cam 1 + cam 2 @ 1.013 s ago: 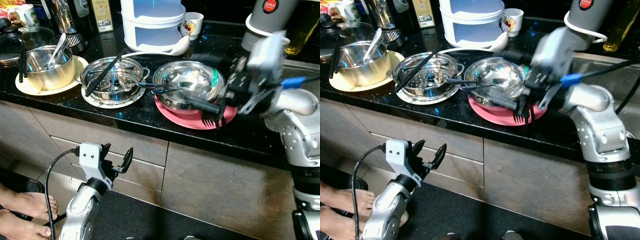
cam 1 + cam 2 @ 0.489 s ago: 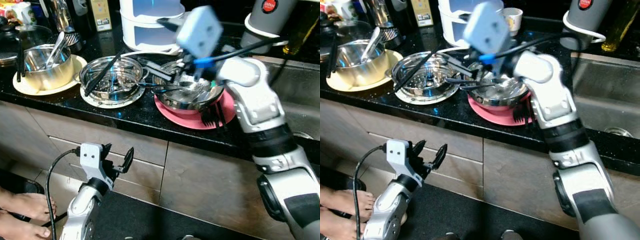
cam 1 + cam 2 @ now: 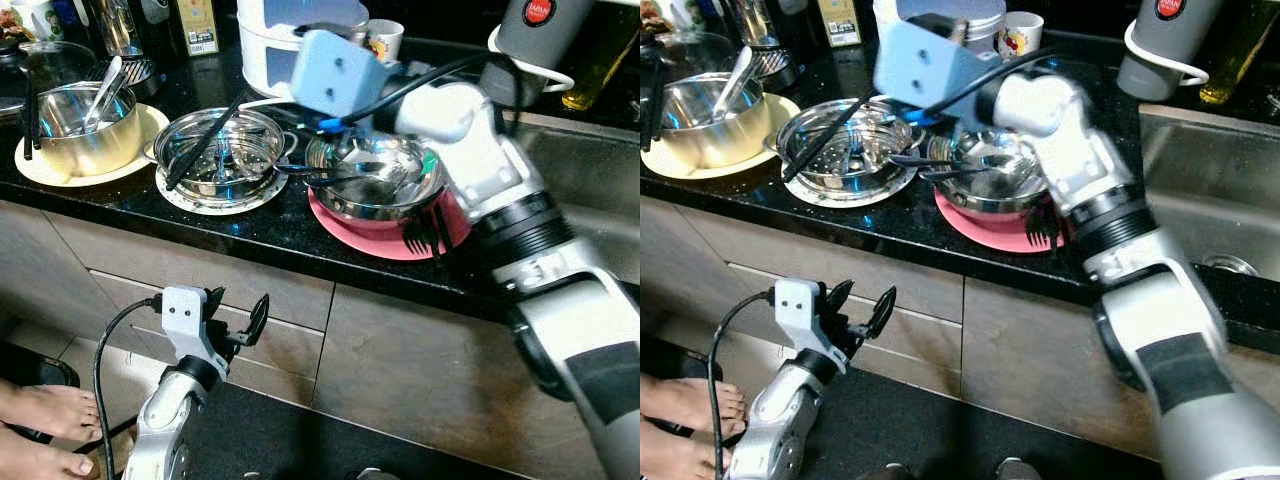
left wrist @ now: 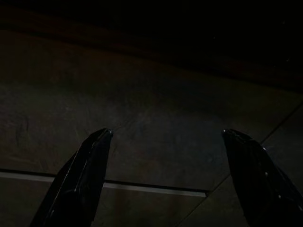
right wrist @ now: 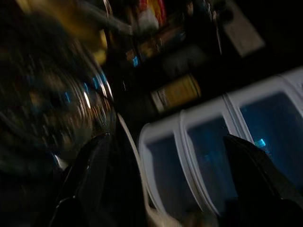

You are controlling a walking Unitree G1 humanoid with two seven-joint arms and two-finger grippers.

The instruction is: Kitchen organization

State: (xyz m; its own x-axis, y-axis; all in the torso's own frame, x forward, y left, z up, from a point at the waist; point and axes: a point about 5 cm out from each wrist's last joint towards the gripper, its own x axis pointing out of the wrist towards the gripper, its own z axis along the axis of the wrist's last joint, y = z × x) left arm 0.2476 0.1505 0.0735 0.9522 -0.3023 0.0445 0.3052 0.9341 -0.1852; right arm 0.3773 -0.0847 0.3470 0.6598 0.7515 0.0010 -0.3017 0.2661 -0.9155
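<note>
The right gripper (image 5: 161, 179), fingers apart and empty, reaches over the steel bowl (image 3: 378, 178) on the pink plate (image 3: 385, 228), likely for utensils in the steamer pot (image 3: 222, 155) beside it. The left gripper (image 3: 238, 318), also apart, hangs idle below the table (image 3: 300, 245).

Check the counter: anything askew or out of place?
Yes. A black fork lies on the pink plate, tines near the plate's front rim. Long black utensils lean slanted across the steamer pot, and another bridges into the steel bowl. No spill visible.
</note>
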